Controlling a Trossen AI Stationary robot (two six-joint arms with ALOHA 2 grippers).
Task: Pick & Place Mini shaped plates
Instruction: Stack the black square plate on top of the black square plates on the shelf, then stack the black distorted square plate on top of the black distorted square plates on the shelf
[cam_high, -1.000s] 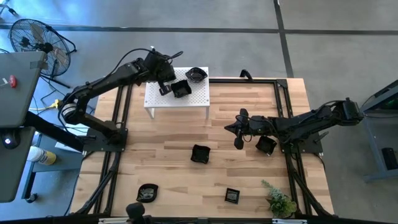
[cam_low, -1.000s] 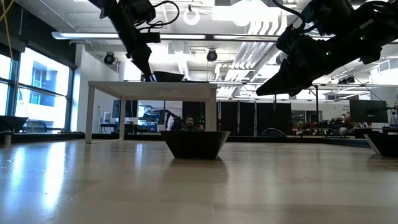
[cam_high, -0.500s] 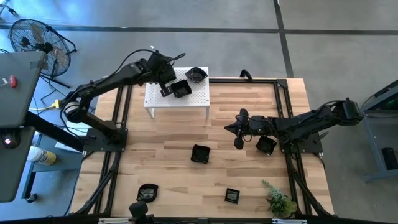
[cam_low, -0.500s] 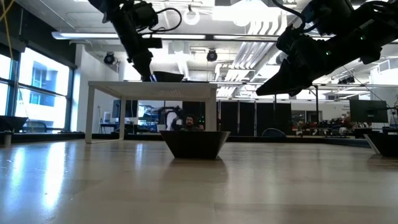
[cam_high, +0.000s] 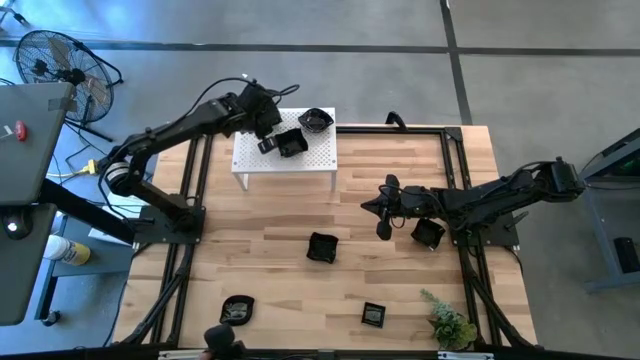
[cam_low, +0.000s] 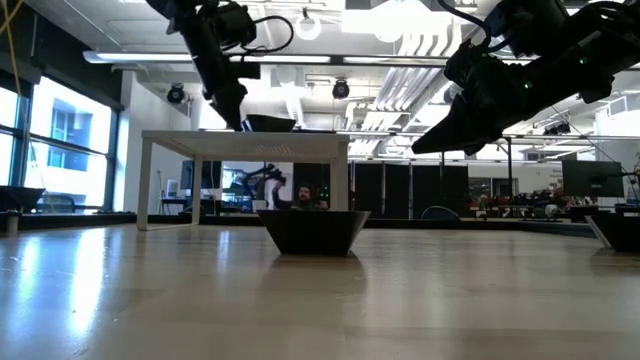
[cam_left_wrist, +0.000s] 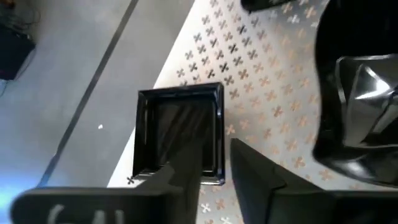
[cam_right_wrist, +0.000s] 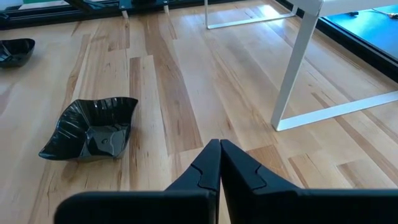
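1. You will find the left gripper over the white perforated platform, which stands at the far left part of the wooden table.
2. In the left wrist view its fingers stand parted, straddling one rim of a square plate that rests flat on the platform. One finger lies over the plate's interior; the other is outside the rim. You cannot tell from any view whether either finger touches the rim.
3. From above, the same square plate sits at the platform's far left, hidden under the left gripper.
4. A second plate, with a wavy rim, sits at the platform's far right corner, apart from the square one.
5. The right gripper hangs above the table to the right of the platform. Its fingers are pressed together and hold nothing.
6. On the table surface, note four more black plates:
   - a crumpled-edged one near the table centre, also visible in the right wrist view;
   - a square one under the right arm;
   - a rounded one at the near left edge;
   - a small square one at the near edge, beside a small green plant.
7. In the low view, the central plate stands in front of the platform's legs.
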